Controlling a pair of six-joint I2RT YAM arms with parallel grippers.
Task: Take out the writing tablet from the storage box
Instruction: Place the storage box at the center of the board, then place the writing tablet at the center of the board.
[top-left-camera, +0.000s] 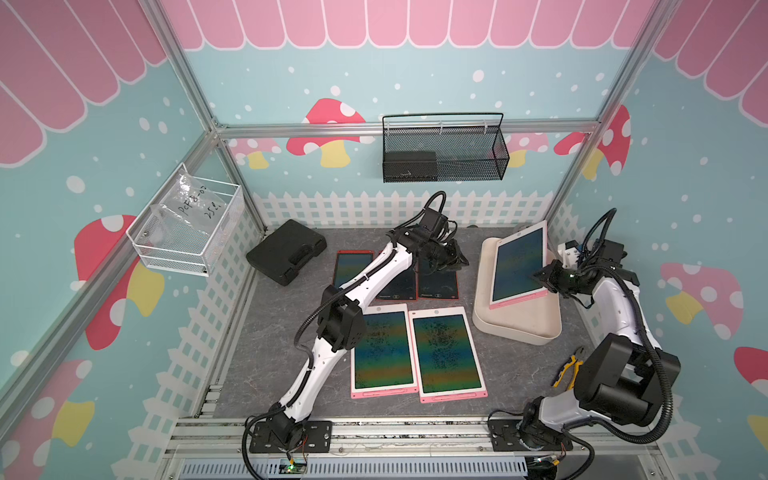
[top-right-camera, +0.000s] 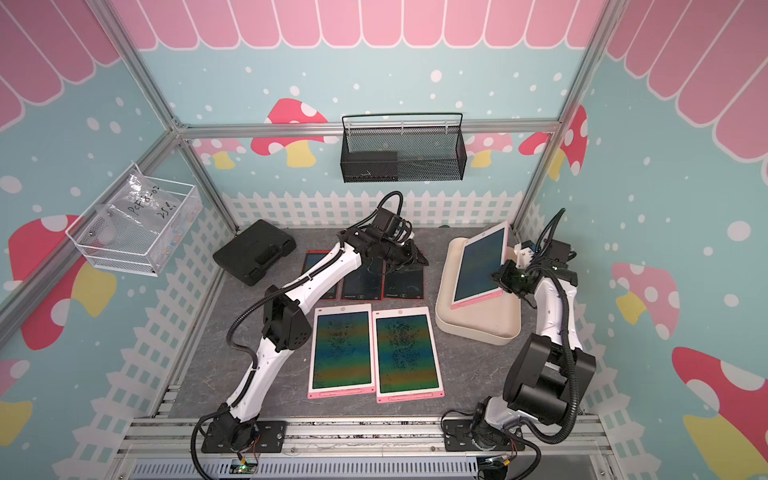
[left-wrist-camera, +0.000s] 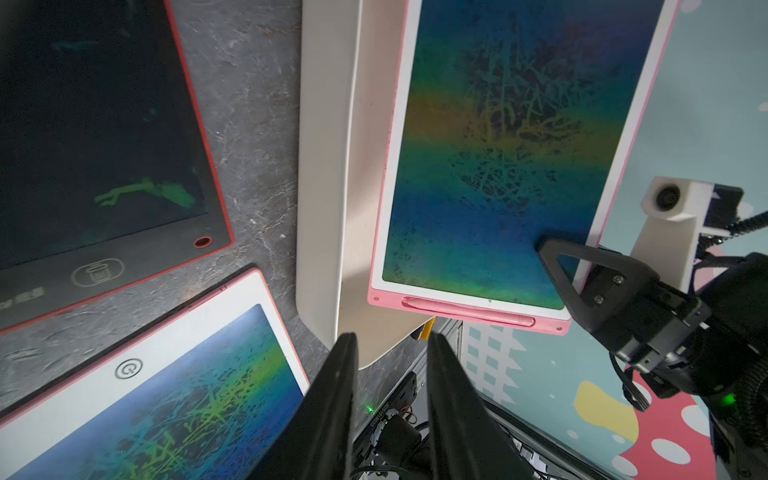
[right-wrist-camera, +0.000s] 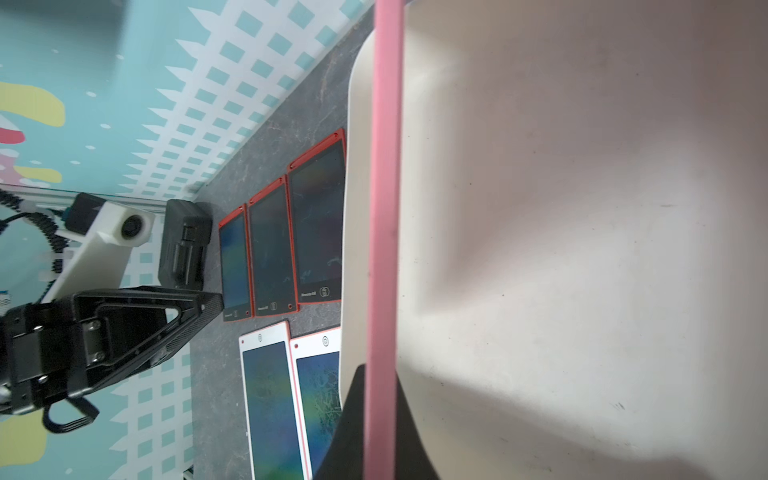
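A pink-framed writing tablet (top-left-camera: 519, 262) (top-right-camera: 480, 266) hangs tilted above the cream storage box (top-left-camera: 515, 328) (top-right-camera: 478, 328), its lower end in the air and its top raised above the far rim. My right gripper (top-left-camera: 544, 276) (top-right-camera: 500, 276) is shut on the tablet's right edge. In the right wrist view, the pink edge (right-wrist-camera: 386, 166) runs between the two black fingers (right-wrist-camera: 353, 415), with the box's bare floor (right-wrist-camera: 582, 208) behind. My left gripper (top-left-camera: 457, 259) (left-wrist-camera: 390, 334) hovers left of the box over the red tablets, open and empty.
Two pink-framed tablets (top-left-camera: 384, 349) (top-left-camera: 451, 355) lie flat at front centre. Three red-framed tablets (right-wrist-camera: 274, 249) lie behind them, partly under my left arm. A black case (top-left-camera: 286, 251) sits back left. Yellow-handled pliers (top-left-camera: 569, 368) lie beside the right arm. Wire baskets (top-left-camera: 187, 228) (top-left-camera: 444, 149) hang on the walls.
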